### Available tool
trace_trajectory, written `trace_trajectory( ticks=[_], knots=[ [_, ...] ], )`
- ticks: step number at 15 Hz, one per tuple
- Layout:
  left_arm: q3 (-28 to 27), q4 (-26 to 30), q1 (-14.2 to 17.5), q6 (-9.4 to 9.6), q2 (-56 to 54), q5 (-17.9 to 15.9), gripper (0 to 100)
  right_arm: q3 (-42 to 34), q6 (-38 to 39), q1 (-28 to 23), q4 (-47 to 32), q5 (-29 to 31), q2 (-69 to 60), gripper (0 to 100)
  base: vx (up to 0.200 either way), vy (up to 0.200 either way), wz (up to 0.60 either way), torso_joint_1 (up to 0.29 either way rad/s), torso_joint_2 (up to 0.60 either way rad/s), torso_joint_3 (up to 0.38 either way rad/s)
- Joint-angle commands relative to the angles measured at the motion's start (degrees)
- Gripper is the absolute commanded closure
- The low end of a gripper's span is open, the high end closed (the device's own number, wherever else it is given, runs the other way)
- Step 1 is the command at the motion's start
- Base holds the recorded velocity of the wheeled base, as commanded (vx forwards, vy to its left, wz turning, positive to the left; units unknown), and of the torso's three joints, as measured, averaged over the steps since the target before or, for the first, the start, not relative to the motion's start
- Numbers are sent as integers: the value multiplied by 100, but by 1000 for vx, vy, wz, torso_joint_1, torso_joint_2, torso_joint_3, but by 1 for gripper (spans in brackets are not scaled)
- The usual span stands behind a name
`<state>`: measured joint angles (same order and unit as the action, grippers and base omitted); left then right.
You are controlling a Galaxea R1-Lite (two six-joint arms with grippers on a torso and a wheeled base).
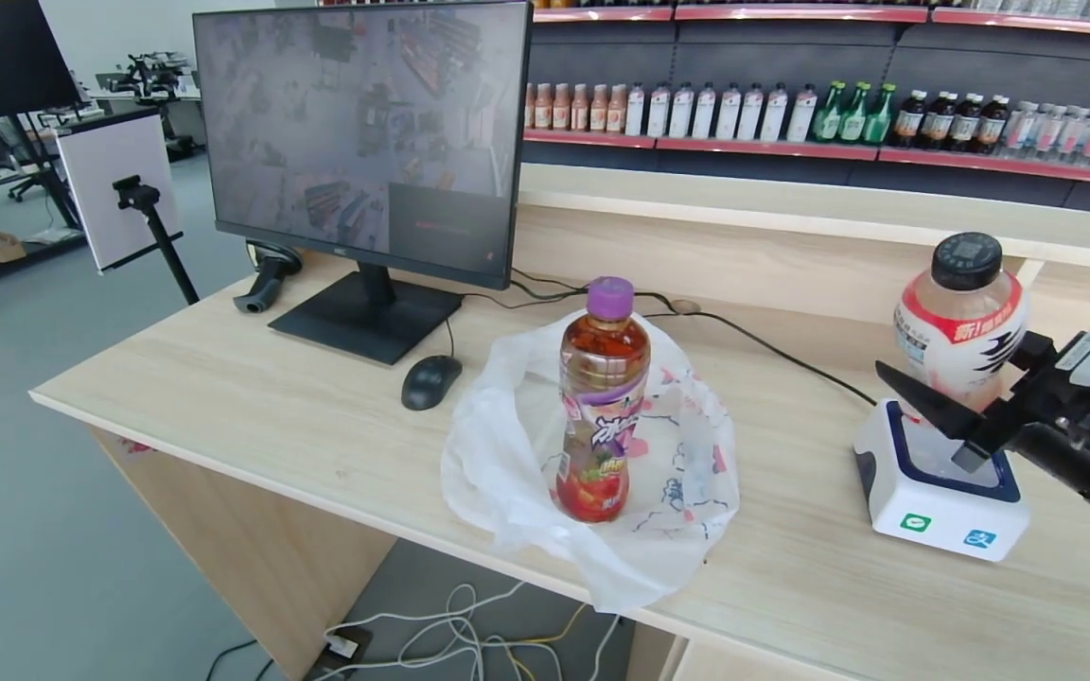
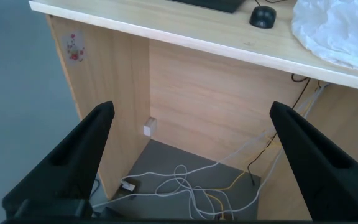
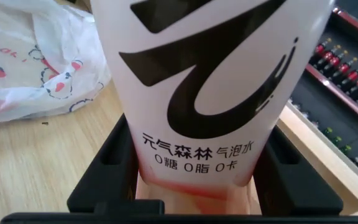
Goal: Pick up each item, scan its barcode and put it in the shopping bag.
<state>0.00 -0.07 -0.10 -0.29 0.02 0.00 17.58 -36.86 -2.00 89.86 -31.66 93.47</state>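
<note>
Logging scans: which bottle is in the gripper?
The black-capped white-and-red bottle, held by the right gripper at the white scanner; the purple-capped tea bottle stands free on the white plastic bag.

Amber-red plastic drink bottle (image 1: 604, 397): purple cap, purple label. White plastic shopping bag (image 1: 507, 445): pink, blue cartoon print. White round plastic bottle (image 1: 961, 317): black cap, red band, black brushstrokes.

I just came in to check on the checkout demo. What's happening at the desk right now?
The right claw grips a white bottle with a black cap just above the scanner on the desk, so this one looks to be at the scanning step. A purple-capped tea bottle stands upright within the spread-open shopping bag mid-desk. The left claw hangs open below the desk edge, holding nothing.
</note>
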Motion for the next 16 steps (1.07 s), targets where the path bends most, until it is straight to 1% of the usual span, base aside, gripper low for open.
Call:
trace_trajectory(
  ticks=[1,2,3,5,7,9,10,11,12,16],
  knots=[
    [0,-1,1,-6,-2,0,0,114,-400,7,14,-279,-92,100,0,0,0,0,0,0],
    [0,-1,1,-6,-2,0,0,176,-550,-20,14,-455,-92,100,0,0,0,0,0,0],
    [0,-10,1,-6,-2,-9,0,141,-822,-187,14,-745,40,100,0,0,0,0,0,0],
    [0,-10,1,-6,-2,0,0,184,-1025,-354,14,-974,119,100,0,0,0,0,0,0],
    [0,-10,1,-6,-2,-9,0,308,-1165,-380,14,-1106,128,100,0,0,0,0,0,0],
    [0,-10,1,3,-2,-9,0,325,-1288,-424,14,-1369,207,100,0,0,0,0,0,0],
    [0,-10,1,3,-2,-9,0,369,-1455,-459,14,-1826,374,100,0,0,0,0,0,0],
    [0,-10,1,3,-2,-9,0,369,-1490,-512,14,-1984,374,100,0,0,0,0,0,0],
    [0,-10,1,3,-2,0,0,325,-1517,-538,14,-2081,357,100,0,0,0,0,0,0],
    [0,-10,1,3,-2,-9,0,158,-1569,-661,14,-2108,330,100,0,0,0,0,0,0]
  ],
)
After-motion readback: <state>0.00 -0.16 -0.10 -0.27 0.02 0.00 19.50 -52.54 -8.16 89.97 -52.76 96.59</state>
